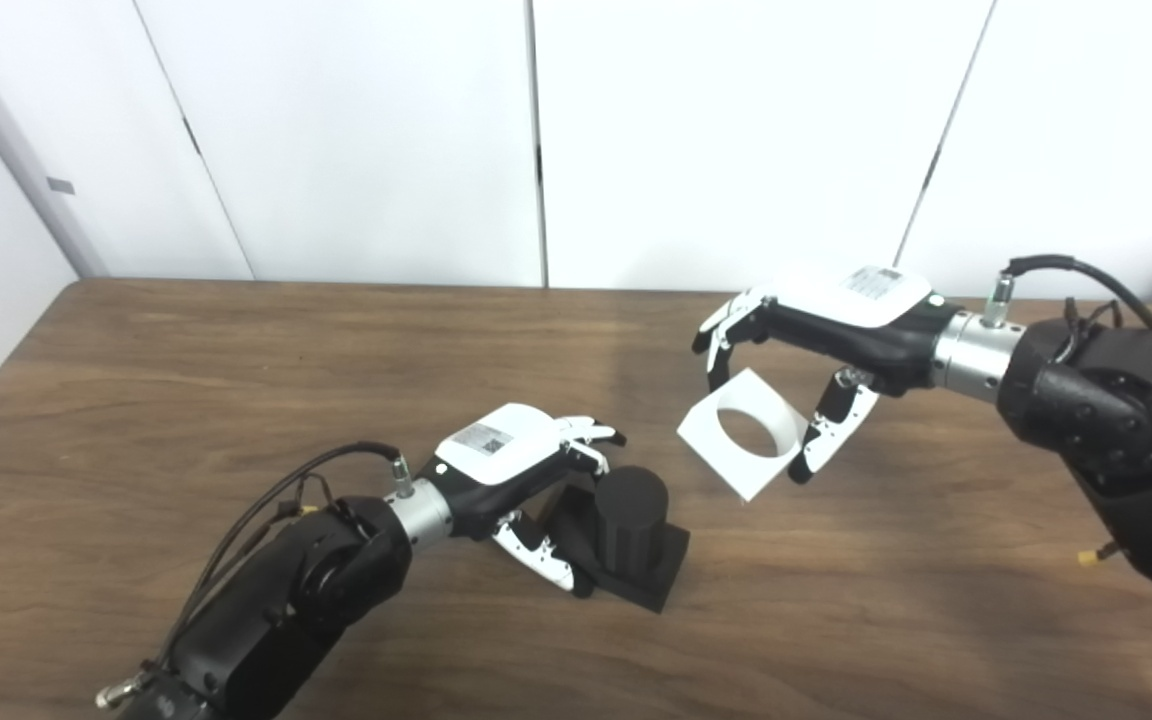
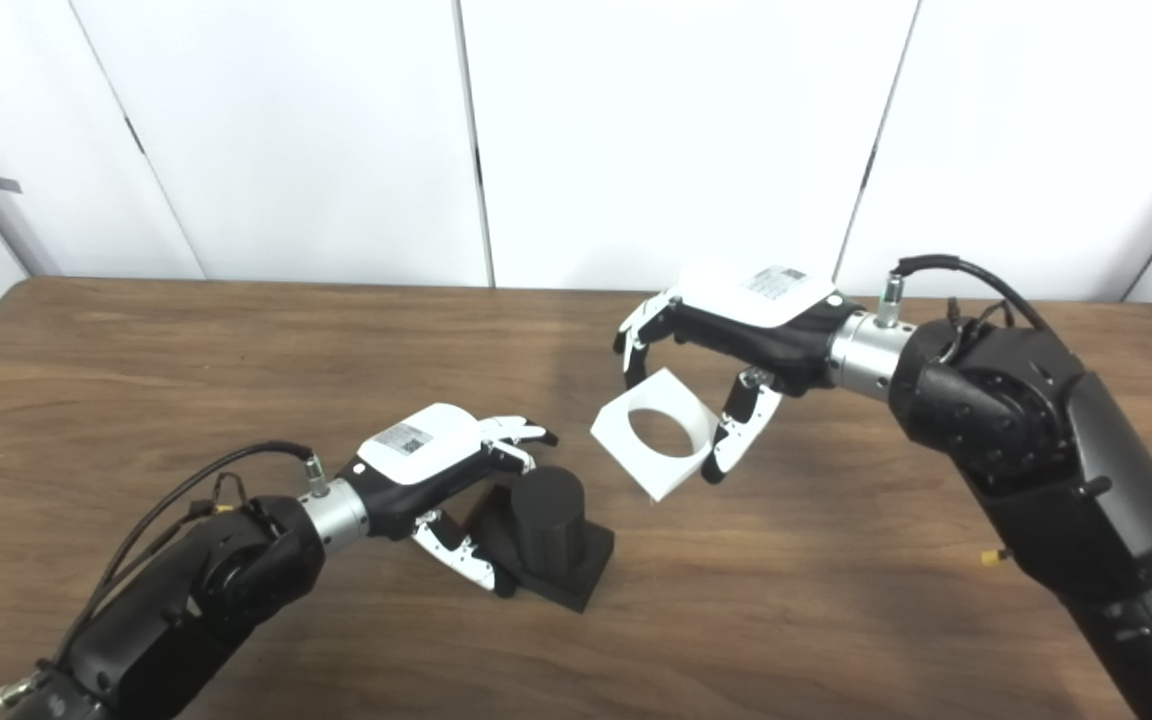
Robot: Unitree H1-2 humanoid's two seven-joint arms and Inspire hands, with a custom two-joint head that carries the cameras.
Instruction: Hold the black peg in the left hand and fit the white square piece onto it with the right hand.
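The black peg [image 1: 633, 515], a short cylinder on a square black base, stands on the wooden table [image 1: 236, 380] near the front middle. My left hand [image 1: 521, 470] grips its base from the left, fingers over the far side and thumb at the near side. The white square piece [image 1: 744, 433], with a round hole through it, hangs tilted above the table to the right of the peg. My right hand [image 1: 816, 335] is shut on it, fingers at its upper edge and thumb at its right edge. A gap separates the piece from the peg.
White wall panels [image 1: 536, 130] rise behind the table's far edge. Bare wood lies around both hands. My right forearm [image 1: 1116, 420] fills the right side of the view, and my left forearm [image 1: 276, 600] comes up from the bottom left.
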